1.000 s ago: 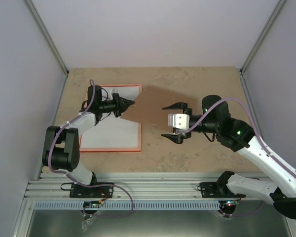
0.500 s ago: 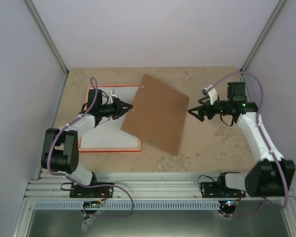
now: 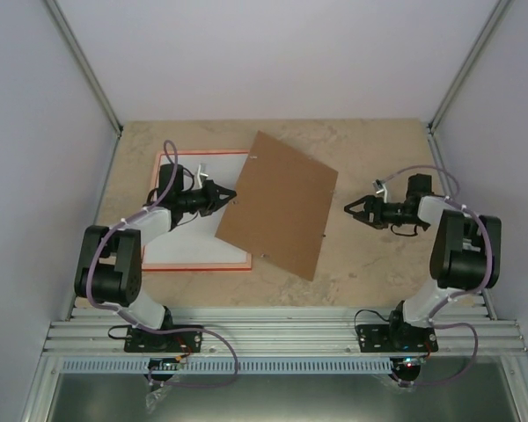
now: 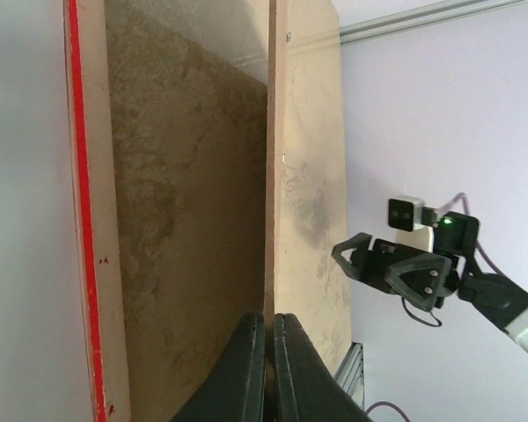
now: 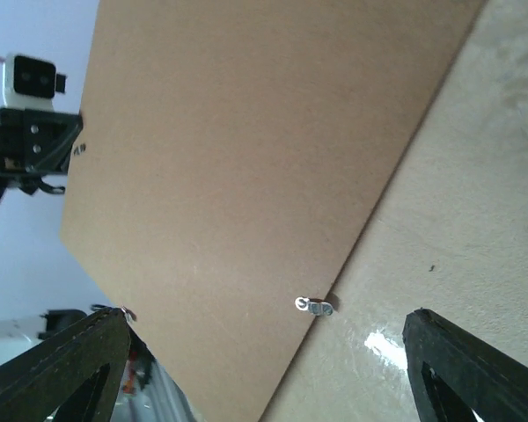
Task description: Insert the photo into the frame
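The beige stone-patterned tabletop [image 3: 378, 264] fills the middle of the overhead view. On it the brown backing board [image 3: 277, 207] sits centre, turned diagonally. Its left corner is raised over the lower right part of the frame [image 3: 202, 266] and hides that stretch of the red rim. The frame lies flat at left centre, with the photo [image 3: 202, 242] inside it showing only a plain white side. No print can be seen, and the left arm crosses and covers its upper part. In the left wrist view the frame is only a thin red strip down the left edge, cut off top and bottom. The left gripper [image 3: 231, 195] is over the frame's right side, its fingers pressed together on the middle of the board's left edge, which that view shows edge-on. The right gripper [image 3: 352, 209] is at right centre, fingers spread wide, just off the board's right edge and well apart from the frame. A small metal clip [image 5: 315, 306] sits on the board's edge; a tiny dark mark near the board's left edge is too small to read.
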Robot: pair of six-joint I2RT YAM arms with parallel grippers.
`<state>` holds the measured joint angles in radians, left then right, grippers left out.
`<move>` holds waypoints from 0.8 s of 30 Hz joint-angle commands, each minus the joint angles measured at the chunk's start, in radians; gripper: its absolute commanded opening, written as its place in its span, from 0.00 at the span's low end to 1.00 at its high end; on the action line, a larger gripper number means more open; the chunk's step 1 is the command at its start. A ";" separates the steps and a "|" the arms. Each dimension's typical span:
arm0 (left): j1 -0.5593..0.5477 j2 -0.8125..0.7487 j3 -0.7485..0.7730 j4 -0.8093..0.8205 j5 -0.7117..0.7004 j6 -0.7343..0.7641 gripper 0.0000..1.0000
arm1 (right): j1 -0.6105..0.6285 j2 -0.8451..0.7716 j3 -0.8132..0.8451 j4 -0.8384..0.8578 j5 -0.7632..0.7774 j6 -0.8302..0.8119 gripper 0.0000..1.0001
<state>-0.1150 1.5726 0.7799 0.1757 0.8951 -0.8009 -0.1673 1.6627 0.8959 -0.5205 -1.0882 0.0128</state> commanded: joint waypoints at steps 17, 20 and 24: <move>0.003 0.128 -0.078 0.398 0.113 -0.353 0.00 | 0.111 0.400 0.058 0.310 -0.217 0.276 0.76; 0.002 0.145 -0.088 0.446 0.127 -0.374 0.00 | 0.121 0.386 0.047 0.389 -0.257 0.343 0.62; 0.003 0.156 -0.102 0.484 0.142 -0.369 0.00 | 0.150 0.339 0.032 0.544 -0.289 0.479 0.51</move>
<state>-0.1150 1.7191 0.6960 0.5583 0.9836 -1.1412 -0.0463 2.0434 0.9421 -0.1631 -1.3193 0.3454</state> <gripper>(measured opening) 0.034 0.552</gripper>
